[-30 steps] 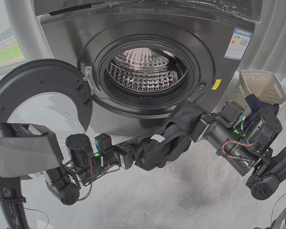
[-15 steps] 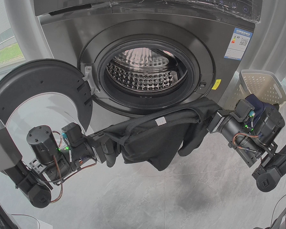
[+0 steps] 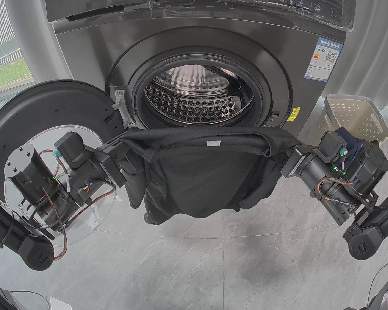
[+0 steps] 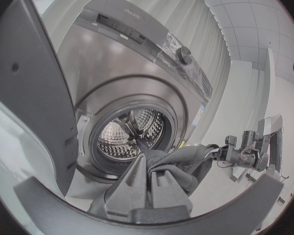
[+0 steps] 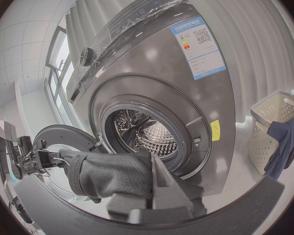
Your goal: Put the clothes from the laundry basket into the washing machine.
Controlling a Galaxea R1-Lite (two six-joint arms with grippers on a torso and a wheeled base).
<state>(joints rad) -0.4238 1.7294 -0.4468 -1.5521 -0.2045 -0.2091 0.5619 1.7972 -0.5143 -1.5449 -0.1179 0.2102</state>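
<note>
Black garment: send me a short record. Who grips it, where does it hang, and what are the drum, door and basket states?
item: black garment, stretched between both arms, outside the machine, across the opening's lower rim
left pincer: shut on one end
right pincer: shut on the other end
drum: no clothes visible inside
door: swung open, on the robot's left
laundry basket: navy garment draped over its rim

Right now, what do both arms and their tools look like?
Both arms are black, built from chunky cylindrical joint housings. The left arm and right arm each carry looped copper-coloured cables, small green lights and a boxy black wrist module with a teal connector. The left tool and right tool have dark grey, wedge-shaped fingers.
</note>
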